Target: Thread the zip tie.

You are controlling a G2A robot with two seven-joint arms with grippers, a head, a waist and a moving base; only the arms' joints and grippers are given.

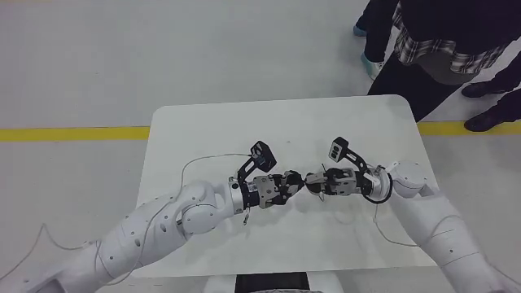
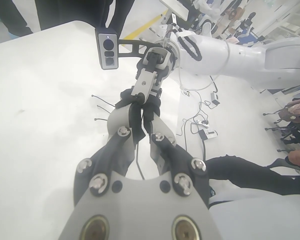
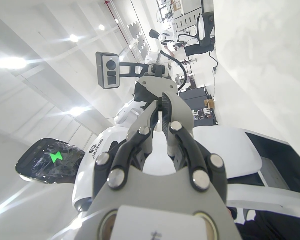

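where the two arms meet tip to tip over the middle of the white counter [image 1: 212, 138], the left claw [image 1: 295, 185] is clenched on the thin black zip tie [image 2: 139, 159], whose tail hangs under it. the right claw [image 1: 314, 183] is pinched tight too. more ties [image 2: 101, 106] lie on the counter nearby.

The left gripper [image 1: 296, 185] and right gripper [image 1: 310, 183] meet tip to tip with fingers pressed together, so each blocks the other's way forward. 3 loose zip ties [image 2: 100, 106] lie on the table [image 1: 203, 130] just beside the left gripper's tips. A bracketed camera [image 1: 262, 156] juts out behind each gripper. Wide bare tabletop spreads to either side of both grippers.
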